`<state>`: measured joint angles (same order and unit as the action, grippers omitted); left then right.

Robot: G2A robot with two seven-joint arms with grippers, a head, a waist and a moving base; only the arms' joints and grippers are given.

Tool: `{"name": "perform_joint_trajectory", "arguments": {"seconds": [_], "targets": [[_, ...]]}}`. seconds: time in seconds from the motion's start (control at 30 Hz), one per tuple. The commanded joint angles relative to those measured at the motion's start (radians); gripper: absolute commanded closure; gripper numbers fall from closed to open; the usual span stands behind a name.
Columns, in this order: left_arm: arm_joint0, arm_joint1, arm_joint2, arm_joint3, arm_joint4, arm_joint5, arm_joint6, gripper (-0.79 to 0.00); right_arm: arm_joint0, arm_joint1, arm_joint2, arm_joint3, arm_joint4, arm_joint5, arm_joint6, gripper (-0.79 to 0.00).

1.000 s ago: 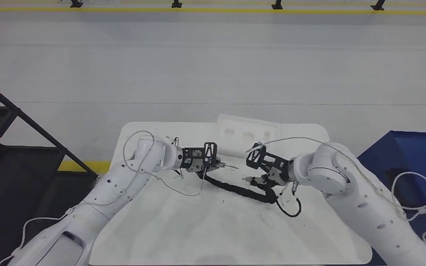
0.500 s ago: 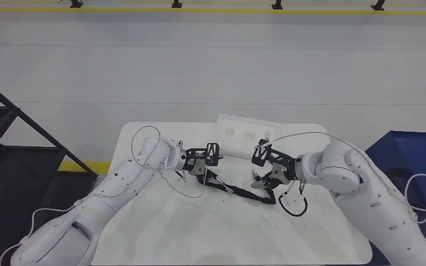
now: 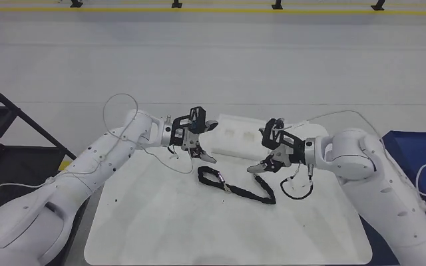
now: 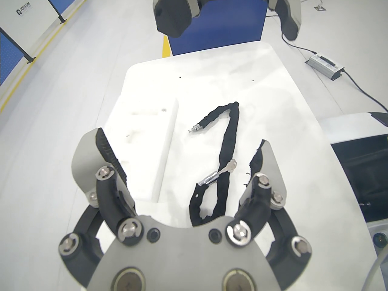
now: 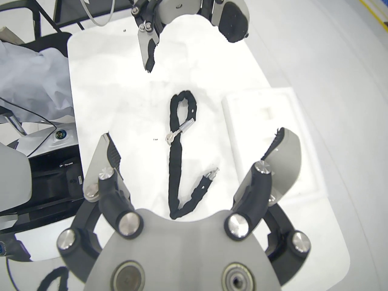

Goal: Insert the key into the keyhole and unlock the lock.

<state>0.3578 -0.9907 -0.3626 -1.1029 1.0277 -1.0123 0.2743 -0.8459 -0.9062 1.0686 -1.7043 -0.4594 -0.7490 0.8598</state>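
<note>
Key (image 4: 231,166): seated in the chain lock's (image 3: 236,189) cylinder.
Left gripper (image 3: 210,141): spread wide, empty, near the lock's loop.
Right gripper (image 3: 261,147): wide, empty, near its free end.

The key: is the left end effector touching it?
Apart. The right wrist view shows the left end effector open, with bare table between it and the key, which lies against the black chain lock.
</note>
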Motion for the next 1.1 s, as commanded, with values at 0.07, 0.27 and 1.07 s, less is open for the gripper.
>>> {"name": "perform_joint_trajectory", "arguments": {"seconds": [0.07,0.27,1.07], "targets": [[-0.097,0.031,0.082,0.0,-0.168,0.0,0.001,-0.785,0.076,-0.012,-0.014,0.081,0.05,-0.074,-0.065,-0.785],[-0.231,0.068,0.183,0.026,-0.374,0.0,-0.032,-0.785,0.216,-0.032,-0.061,0.193,0.099,-0.152,-0.07,-0.785],[-0.269,0.107,0.193,-0.006,-0.575,0.0,-0.143,-0.784,0.345,-0.066,-0.129,0.37,0.101,-0.254,-0.163,-0.785]]}}
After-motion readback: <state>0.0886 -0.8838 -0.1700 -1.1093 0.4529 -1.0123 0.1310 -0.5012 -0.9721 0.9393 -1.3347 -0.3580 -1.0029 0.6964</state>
